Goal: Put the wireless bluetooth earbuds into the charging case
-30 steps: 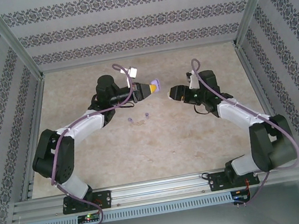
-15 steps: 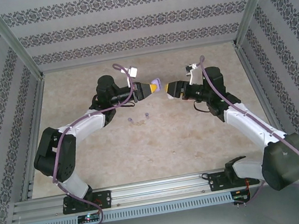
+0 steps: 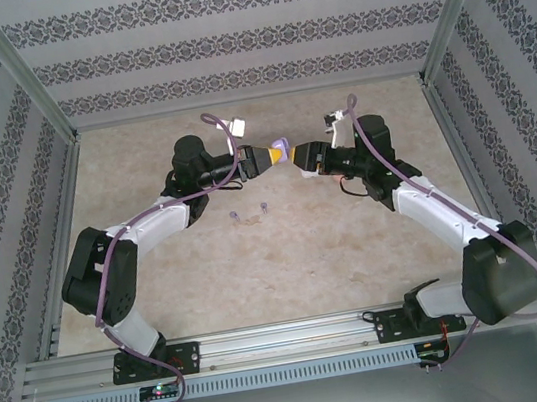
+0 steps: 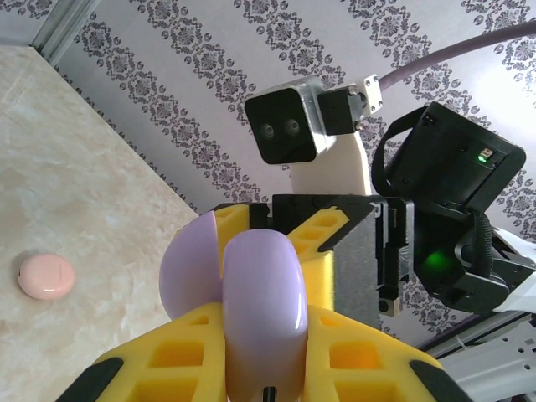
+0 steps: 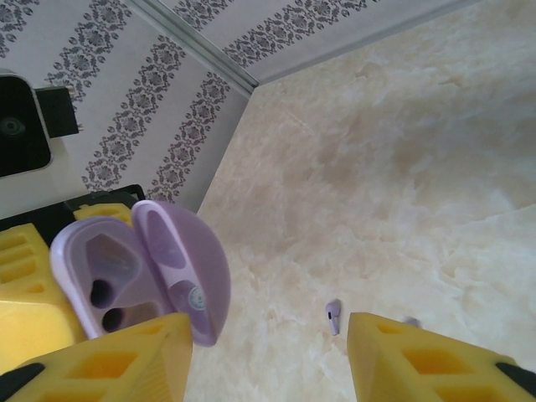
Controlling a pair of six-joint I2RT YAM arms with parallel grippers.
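Your left hand (image 4: 260, 343) is clamped on the purple case (image 5: 138, 268), lid open, both sockets empty. Your right hand (image 5: 268, 356) hangs fingers apart, holding nothing, one finger right beside the lid. Nothing's loaded yet: the purple earbuds (image 3: 236, 216) lie on the bench (image 3: 355, 239) below.

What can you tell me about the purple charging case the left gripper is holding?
The purple charging case is a glossy, rounded plastic clamshell, hinged open: the lid stands beside the base, whose two dark earbud wells look empty. The yellow-fingered left gripper clamps it above the table, opening toward the right gripper, whose open jaws sit close by; contact is unclear.
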